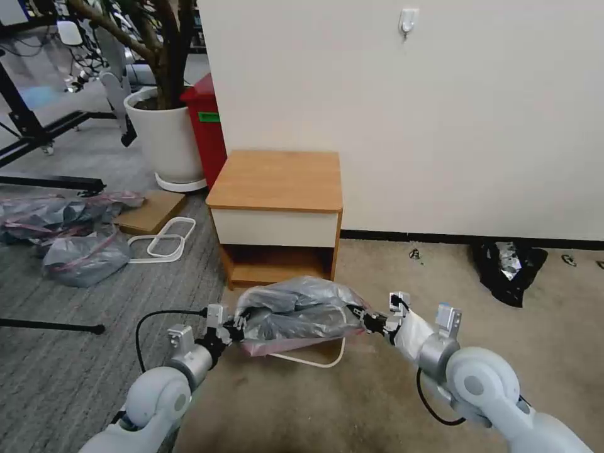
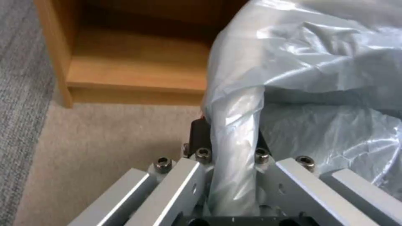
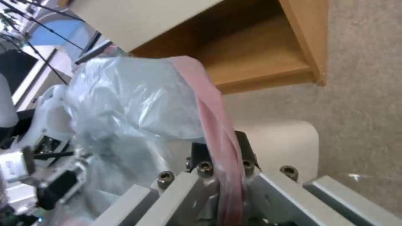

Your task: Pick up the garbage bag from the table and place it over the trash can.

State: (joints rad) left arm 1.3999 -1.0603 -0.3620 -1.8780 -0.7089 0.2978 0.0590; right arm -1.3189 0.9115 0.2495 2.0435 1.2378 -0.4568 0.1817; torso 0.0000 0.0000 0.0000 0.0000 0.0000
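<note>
We held both arms low and reached forward, forearms angled inward toward each other. Our left gripper (image 1: 238, 328) sat at the left end of the garbage bag (image 1: 296, 311), its jaws closed on a bunched fold of the grey plastic, as the left wrist view showed at the gripper (image 2: 232, 147). Our right gripper (image 1: 371, 323) sat at the bag's right end, clamped on the pink rim band, seen close at the gripper (image 3: 222, 157). Both wrists were roughly level, well apart, with the bag spread between them.
</note>
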